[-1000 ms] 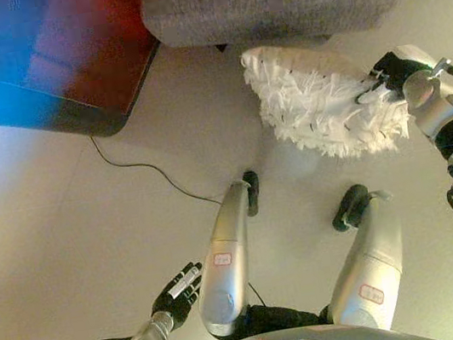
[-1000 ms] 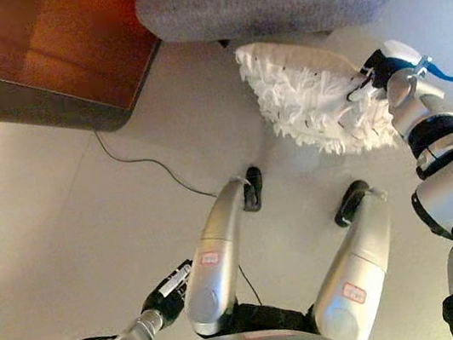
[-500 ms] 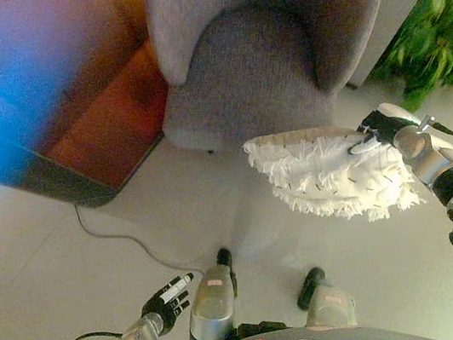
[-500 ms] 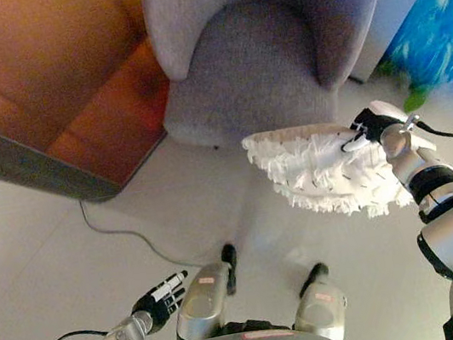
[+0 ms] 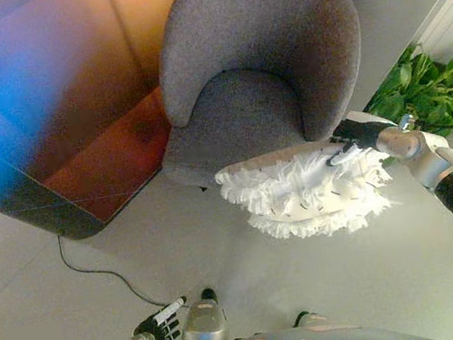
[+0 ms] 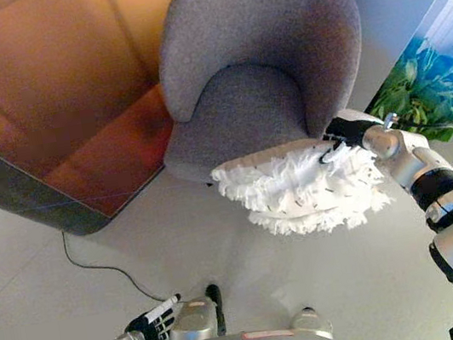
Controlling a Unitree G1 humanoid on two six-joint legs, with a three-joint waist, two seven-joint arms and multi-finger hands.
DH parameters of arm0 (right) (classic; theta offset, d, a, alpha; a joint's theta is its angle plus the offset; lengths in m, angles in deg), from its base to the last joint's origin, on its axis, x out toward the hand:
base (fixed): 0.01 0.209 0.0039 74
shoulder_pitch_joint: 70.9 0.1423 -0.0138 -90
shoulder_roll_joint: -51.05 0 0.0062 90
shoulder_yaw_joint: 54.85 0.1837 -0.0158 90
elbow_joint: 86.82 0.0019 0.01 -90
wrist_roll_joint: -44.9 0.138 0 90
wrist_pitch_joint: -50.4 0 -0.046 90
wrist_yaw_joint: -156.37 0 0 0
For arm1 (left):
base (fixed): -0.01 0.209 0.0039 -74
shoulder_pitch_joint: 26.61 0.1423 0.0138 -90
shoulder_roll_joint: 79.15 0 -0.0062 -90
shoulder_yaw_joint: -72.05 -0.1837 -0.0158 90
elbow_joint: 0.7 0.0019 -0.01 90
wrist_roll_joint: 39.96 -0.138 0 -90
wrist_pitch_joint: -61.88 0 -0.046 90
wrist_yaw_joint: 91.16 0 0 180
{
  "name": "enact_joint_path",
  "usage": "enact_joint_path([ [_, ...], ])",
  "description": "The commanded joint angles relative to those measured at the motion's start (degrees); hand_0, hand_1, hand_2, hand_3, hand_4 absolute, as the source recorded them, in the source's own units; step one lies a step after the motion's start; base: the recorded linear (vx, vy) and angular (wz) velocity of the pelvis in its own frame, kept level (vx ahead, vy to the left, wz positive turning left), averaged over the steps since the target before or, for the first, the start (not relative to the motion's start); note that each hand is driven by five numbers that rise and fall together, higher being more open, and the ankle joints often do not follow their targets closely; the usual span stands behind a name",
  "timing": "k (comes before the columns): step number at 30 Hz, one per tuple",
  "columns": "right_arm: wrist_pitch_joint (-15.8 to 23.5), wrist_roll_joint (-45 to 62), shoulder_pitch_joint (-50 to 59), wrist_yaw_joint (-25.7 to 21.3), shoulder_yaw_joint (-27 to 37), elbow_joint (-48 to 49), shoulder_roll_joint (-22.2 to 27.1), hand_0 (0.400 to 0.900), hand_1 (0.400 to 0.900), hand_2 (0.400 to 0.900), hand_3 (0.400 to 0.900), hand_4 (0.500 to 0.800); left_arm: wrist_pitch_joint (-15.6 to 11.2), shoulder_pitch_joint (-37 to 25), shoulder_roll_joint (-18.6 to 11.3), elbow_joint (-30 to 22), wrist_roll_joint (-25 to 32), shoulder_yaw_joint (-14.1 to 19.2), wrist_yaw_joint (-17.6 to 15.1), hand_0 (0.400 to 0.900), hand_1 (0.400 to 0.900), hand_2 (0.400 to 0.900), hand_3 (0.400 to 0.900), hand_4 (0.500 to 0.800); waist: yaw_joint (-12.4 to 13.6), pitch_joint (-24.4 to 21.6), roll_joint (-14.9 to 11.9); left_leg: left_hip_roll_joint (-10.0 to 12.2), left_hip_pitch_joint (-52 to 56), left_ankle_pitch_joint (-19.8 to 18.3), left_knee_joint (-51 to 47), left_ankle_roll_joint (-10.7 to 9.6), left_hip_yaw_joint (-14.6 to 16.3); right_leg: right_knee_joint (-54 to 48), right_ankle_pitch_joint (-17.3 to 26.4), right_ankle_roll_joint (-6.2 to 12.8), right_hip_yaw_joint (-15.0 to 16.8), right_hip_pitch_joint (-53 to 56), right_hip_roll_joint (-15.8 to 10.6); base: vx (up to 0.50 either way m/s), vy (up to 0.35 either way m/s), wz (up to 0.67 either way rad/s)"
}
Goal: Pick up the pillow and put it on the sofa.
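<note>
A white fluffy pillow [image 5: 304, 194] hangs in the air just in front of the grey round-backed sofa chair [image 5: 258, 70], level with the front edge of its seat. My right hand [image 5: 357, 133] is shut on the pillow's right upper edge, close to the chair's right armrest. The same pillow [image 6: 298, 189] and right hand [image 6: 344, 131] show in the right eye view. My left hand [image 5: 160, 321] hangs low at the bottom left, fingers straight, holding nothing.
A brown table with dark sides stands left of the grey chair. A green plant [image 5: 421, 92] stands at the right by a white wall. A thin dark cable [image 5: 105, 271] runs over the pale floor.
The camera has tilted up, bringing the whole grey chair into view. My right hand has carried the pillow up and left, toward the chair's seat. The left hand stays low.
</note>
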Motion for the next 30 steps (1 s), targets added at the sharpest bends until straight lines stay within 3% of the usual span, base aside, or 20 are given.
enact_joint_path([
  [1,3.47,6.13,20.26,-1.03,-0.49,1.76,7.48,0.400,0.400,0.400,0.400,0.500,-0.55,-0.45,-1.36,2.48,-3.16,-2.34,-0.37,0.900,0.900,0.900,0.900,0.800,2.41,-4.69,-1.76,1.03,4.89,-1.79,-3.59,-2.29,-2.43,-1.53,13.70,4.52,2.94,-4.90,-4.72,0.07,0.103,-0.01],
  [4,3.86,8.31,24.74,0.54,-1.91,0.72,7.98,0.400,0.400,0.400,0.400,0.500,-0.28,-0.27,-1.61,3.02,-4.26,-2.91,-0.31,0.900,0.900,0.900,0.900,0.800,2.69,-5.13,-1.97,-0.31,4.66,-2.36,-3.34,-0.89,-3.32,2.34,14.13,4.13,4.63,-5.83,-5.00,0.08,0.132,0.00],
  [7,3.64,10.35,26.55,1.37,-2.45,0.17,8.61,0.400,0.400,0.400,0.400,0.500,0.38,-0.19,-2.36,3.32,-4.37,-3.98,-1.16,0.900,0.900,0.900,0.900,0.800,2.39,-5.38,-1.76,-1.73,4.62,-1.83,-5.04,0.63,-6.06,8.22,14.51,3.67,8.52,-8.25,-3.34,0.10,0.083,0.18],
  [10,1.74,12.56,27.95,1.53,-2.33,-1.15,7.80,0.400,0.400,0.400,0.400,0.500,1.00,-0.11,-3.48,3.76,-4.92,-3.38,-1.48,0.900,0.900,0.900,0.900,0.800,1.89,-5.30,-2.24,-1.90,5.68,-1.58,-6.70,0.49,-7.86,5.97,15.85,3.86,10.19,-9.75,-2.15,0.18,-0.141,0.26],
  [15,0.17,18.33,29.31,2.33,-0.82,-4.30,6.42,0.400,0.400,0.400,0.400,0.500,0.70,0.27,-5.20,4.88,-7.02,-2.02,-0.33,0.900,0.900,0.900,0.900,0.800,1.32,-5.44,-3.54,0.56,7.68,-2.71,-8.90,-1.32,-8.13,-4.01,16.51,4.70,10.76,-11.06,-0.55,0.24,-0.358,0.30],
  [18,-0.46,19.95,29.46,3.37,0.05,-6.27,6.35,0.400,0.400,0.400,0.400,0.500,0.13,0.32,-5.88,5.38,-8.02,-1.71,-0.30,0.900,0.900,0.900,0.900,0.800,1.77,-5.30,-3.89,2.49,7.77,-3.15,-8.98,-2.20,-9.07,-5.62,14.56,4.40,9.92,-11.18,0.43,0.24,-0.418,0.42],
  [20,-0.44,21.27,29.35,4.93,0.62,-8.05,6.01,0.400,0.400,0.400,0.400,0.500,-0.24,0.60,-6.25,5.99,-9.21,-1.28,-0.68,0.900,0.900,0.900,0.900,0.800,2.42,-5.39,-3.81,4.40,7.51,-2.72,-8.35,-3.06,-10.11,-5.06,10.34,4.06,8.97,-9.01,1.66,0.30,-0.394,0.40],
  [26,1.13,19.77,31.38,9.49,-0.79,-14.47,5.18,0.400,0.400,0.400,0.400,0.500,-1.48,3.74,-5.00,6.49,-10.61,-0.72,0.07,0.900,0.900,0.900,0.900,0.800,3.61,-5.83,-2.45,10.52,5.33,2.54,-6.58,-7.20,-7.85,-3.05,3.76,0.59,6.61,-6.12,4.38,0.23,-0.219,0.27],
  [30,-0.56,20.07,32.72,9.55,-1.22,-18.32,5.55,0.400,0.400,0.400,0.400,0.500,-3.35,5.51,-4.87,6.79,-12.02,0.02,1.45,0.900,0.900,0.900,0.900,0.800,4.75,-5.25,-0.85,14.59,2.44,9.30,-5.25,-8.90,-7.13,-2.52,1.43,-1.79,4.01,-5.32,6.57,0.12,-0.178,0.37],
])
